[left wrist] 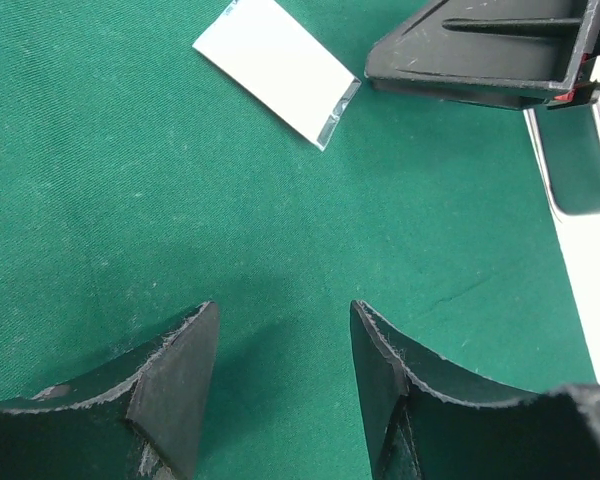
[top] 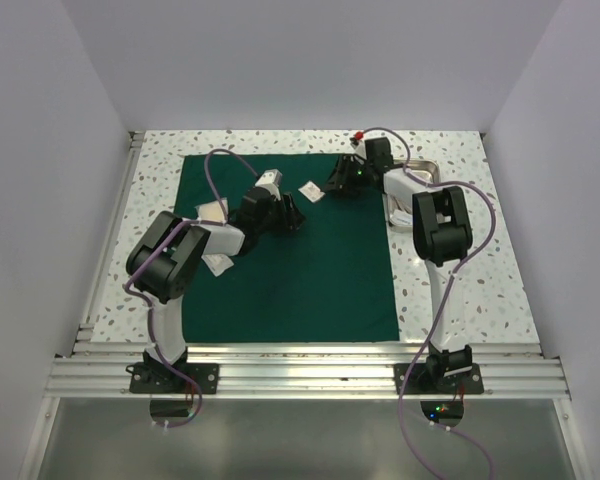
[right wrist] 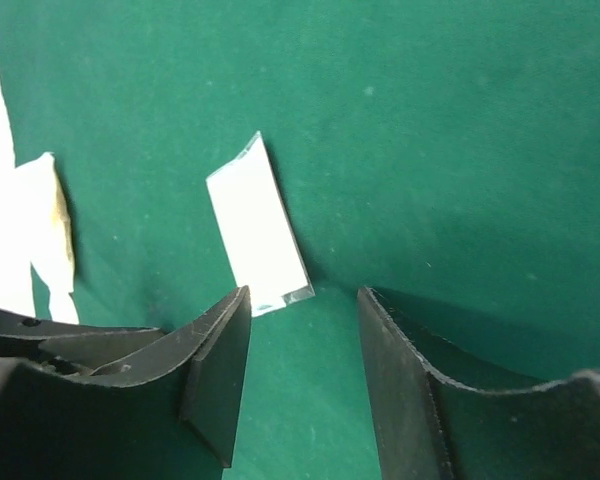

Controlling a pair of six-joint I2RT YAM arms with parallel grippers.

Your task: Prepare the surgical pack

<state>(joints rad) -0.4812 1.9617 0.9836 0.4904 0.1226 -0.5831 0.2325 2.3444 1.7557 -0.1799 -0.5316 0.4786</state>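
The surgical pack (top: pixel 300 280) is a dark green fabric sheet lying flat and square on the speckled table. A small white flat packet (top: pixel 310 191) rests on its far part. My left gripper (top: pixel 292 212) hovers low over the cloth just left of the packet, open with only green fabric (left wrist: pixel 280 230) between its fingers; the packet (left wrist: pixel 275 65) lies ahead of them. My right gripper (top: pixel 338 180) stands just right of the packet, open and holding nothing. In the right wrist view the packet (right wrist: pixel 255 225) lies just beyond the left fingertip (right wrist: pixel 225 350).
A shiny steel tray (top: pixel 435 166) sits at the back right beside the cloth, partly hidden by the right arm; its rim (left wrist: pixel 580 180) shows in the left wrist view. White walls enclose the table on three sides. Each arm's cable loops above it.
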